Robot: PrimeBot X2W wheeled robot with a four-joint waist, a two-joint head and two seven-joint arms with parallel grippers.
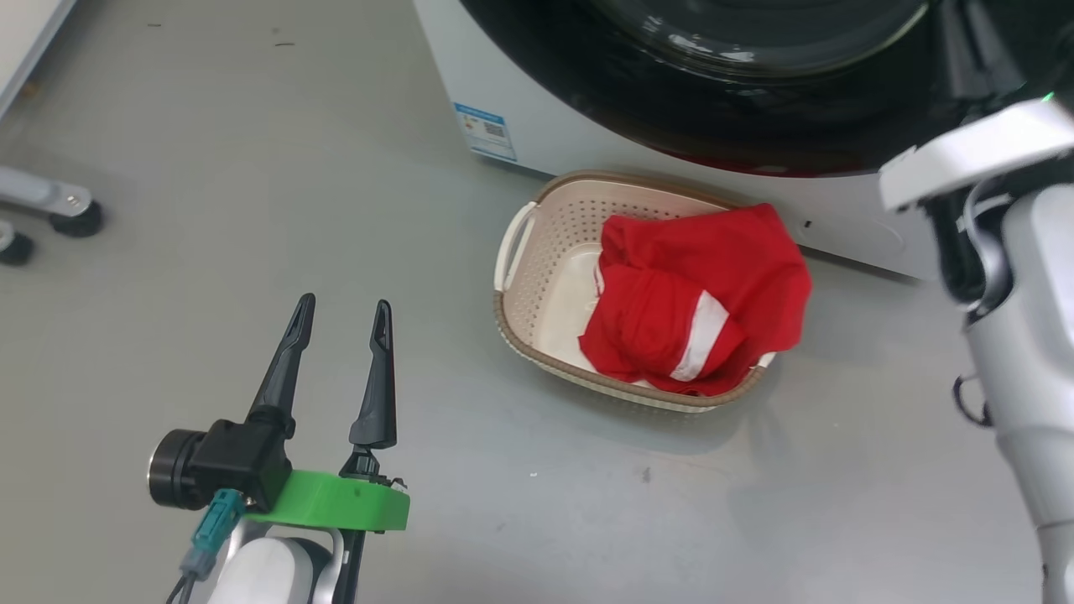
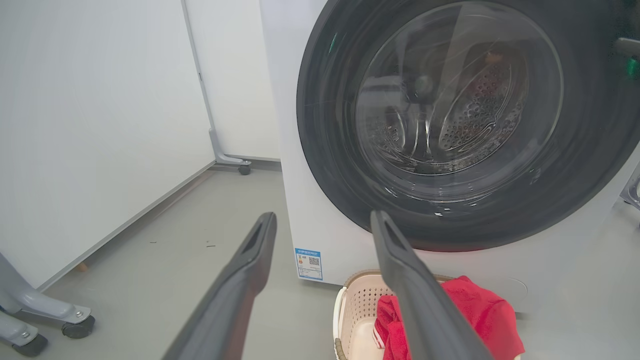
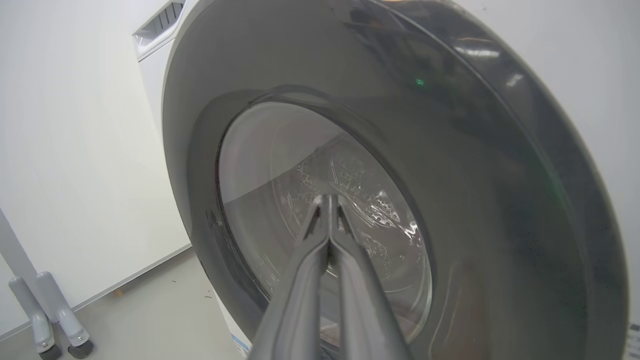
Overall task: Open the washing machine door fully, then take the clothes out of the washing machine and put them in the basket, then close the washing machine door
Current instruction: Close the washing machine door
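The cream basket (image 1: 545,252) stands on the grey floor just in front of the white washing machine (image 1: 537,109). The red clothes (image 1: 696,294) with a white stripe lie heaped in its right half. The glossy black washing machine door (image 1: 755,109) appears to lie flat against the machine's front; in the left wrist view the steel drum shows through its glass (image 2: 460,100). My left gripper (image 1: 345,302) hangs open and empty, left of the basket. My right gripper (image 3: 327,196) is shut on nothing, its tips pointing at the door glass (image 3: 350,200) from close by.
My pale right forearm (image 1: 1024,335) rises along the right edge beside the machine. A white partition (image 2: 100,125) on grey caster feet (image 1: 75,218) stands to the left. A blue sticker (image 1: 485,132) marks the machine's lower left corner.
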